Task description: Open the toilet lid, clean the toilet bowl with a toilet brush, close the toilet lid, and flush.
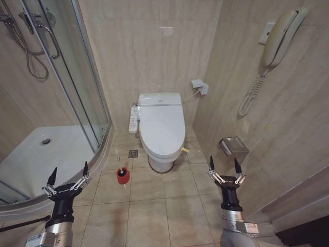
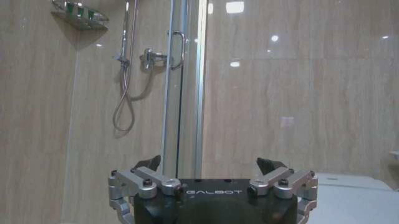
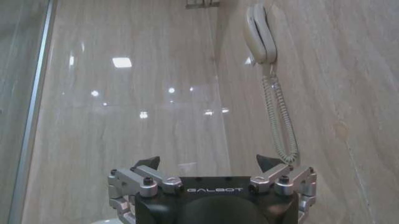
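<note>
While raised at the near left beside the curved shower enclosure (image 1: pixel 61 149), left gripper (image 1: pixel 68 173) spread wide, holding nothing. Just right of the shower rim, toilet brush (image 1: pixel 121 170) upright in red cup holder (image 1: pixel 122 178) on the tiled floor (image 1: pixel 154 206), floor drain (image 1: pixel 133 153) beyond. At centre, toilet lid (image 1: pixel 163 128) down over the toilet bowl (image 1: pixel 160 163); button panel (image 1: pixel 133 119) alongside. Open tiles between both grippers and the toilet. Right gripper (image 1: pixel 223 168) likewise wide, empty, near the paper holder (image 1: pixel 234 147) under the wall phone (image 1: pixel 280 36).
</note>
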### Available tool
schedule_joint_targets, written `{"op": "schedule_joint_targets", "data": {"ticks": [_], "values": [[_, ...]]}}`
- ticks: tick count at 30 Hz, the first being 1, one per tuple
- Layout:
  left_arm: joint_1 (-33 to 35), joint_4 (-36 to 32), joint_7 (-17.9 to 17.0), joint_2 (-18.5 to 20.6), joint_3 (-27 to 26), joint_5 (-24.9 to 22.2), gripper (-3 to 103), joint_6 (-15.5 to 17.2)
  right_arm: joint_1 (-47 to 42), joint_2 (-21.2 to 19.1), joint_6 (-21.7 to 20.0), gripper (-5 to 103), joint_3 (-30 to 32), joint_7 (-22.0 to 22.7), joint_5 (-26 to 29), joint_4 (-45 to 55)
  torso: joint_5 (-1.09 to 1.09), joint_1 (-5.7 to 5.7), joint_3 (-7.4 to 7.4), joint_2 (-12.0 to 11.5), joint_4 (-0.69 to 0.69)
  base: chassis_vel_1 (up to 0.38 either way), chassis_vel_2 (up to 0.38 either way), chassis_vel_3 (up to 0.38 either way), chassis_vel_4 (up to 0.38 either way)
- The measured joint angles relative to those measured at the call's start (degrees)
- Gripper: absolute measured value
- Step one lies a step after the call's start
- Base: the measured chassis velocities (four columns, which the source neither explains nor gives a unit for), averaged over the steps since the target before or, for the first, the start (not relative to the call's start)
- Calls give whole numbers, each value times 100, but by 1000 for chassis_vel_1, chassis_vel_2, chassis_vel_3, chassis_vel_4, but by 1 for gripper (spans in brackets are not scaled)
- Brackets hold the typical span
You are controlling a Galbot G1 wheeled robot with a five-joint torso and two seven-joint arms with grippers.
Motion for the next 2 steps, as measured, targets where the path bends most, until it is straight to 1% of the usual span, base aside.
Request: {"op": "schedule_joint_targets", "data": {"ticks": [2], "values": [[0, 1, 1, 1, -2, -1, 100, -1, 0, 0, 1, 100, 0, -2, 3, 0, 0, 0, 0, 0, 0, 0, 0, 0, 0]]}}
